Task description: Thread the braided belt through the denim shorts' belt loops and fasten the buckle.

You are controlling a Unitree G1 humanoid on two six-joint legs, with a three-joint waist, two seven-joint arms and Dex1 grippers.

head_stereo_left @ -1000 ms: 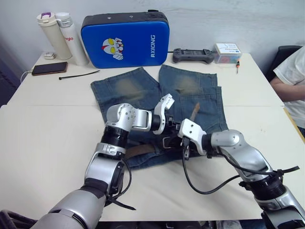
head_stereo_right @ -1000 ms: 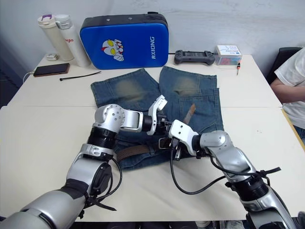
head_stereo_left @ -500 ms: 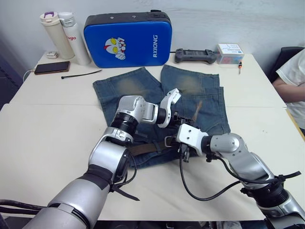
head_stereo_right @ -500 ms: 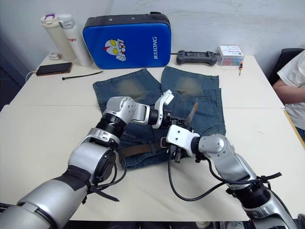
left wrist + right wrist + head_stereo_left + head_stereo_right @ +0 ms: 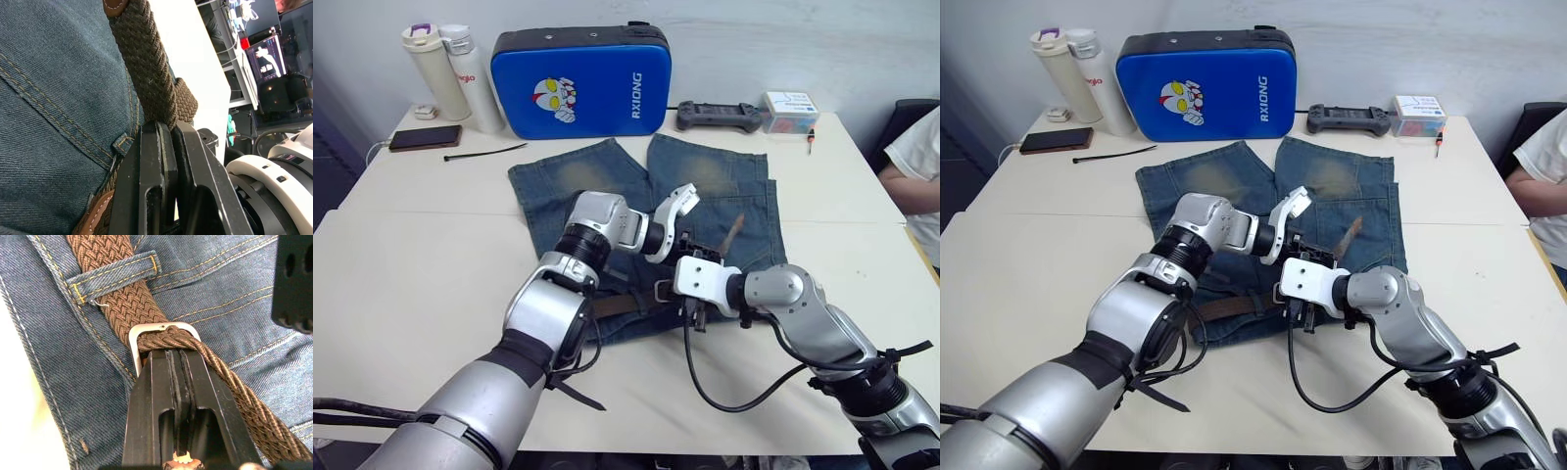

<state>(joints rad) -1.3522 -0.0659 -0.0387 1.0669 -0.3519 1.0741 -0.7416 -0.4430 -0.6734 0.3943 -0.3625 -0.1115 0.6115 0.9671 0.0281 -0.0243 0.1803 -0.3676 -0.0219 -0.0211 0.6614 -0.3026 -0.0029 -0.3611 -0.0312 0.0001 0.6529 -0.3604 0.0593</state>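
Buckle (image 5: 164,335) sits right at the right gripper (image 5: 178,363) tips; its fingers (image 5: 151,396) are pressed together on the belt (image 5: 117,298) where the weave wraps the silver frame. Just past the frame the belt runs under one loop (image 5: 113,275) on the waistband of the shorts (image 5: 44,357), so that stretch is already threaded.

Just beyond the right gripper, the left gripper (image 5: 166,128) has its fingers (image 5: 149,166) closed on the free length of belt, which rises from the tips toward the tan tip (image 5: 735,228). A small loop (image 5: 122,145) lies beside its tips.

Compared with a second ago, the left gripper has carried the free end further out from the buckle, and the tip stands about as high as before over the far leg of the shorts. The right gripper has barely moved and keeps the buckle pinned at the waistband. I judge this as slack being drawn through the frame, so the fastening step seems under way rather than finished.

Hard to make out: the pin, and whether it has gone into the weave, since the right gripper's fingers cover the near side of the frame. Both arms hide most of the waistband in the head views, so I cannot tell how many loops the belt passes through. A person's sleeve (image 5: 918,157) is cut off at the right side of the table (image 5: 421,284).
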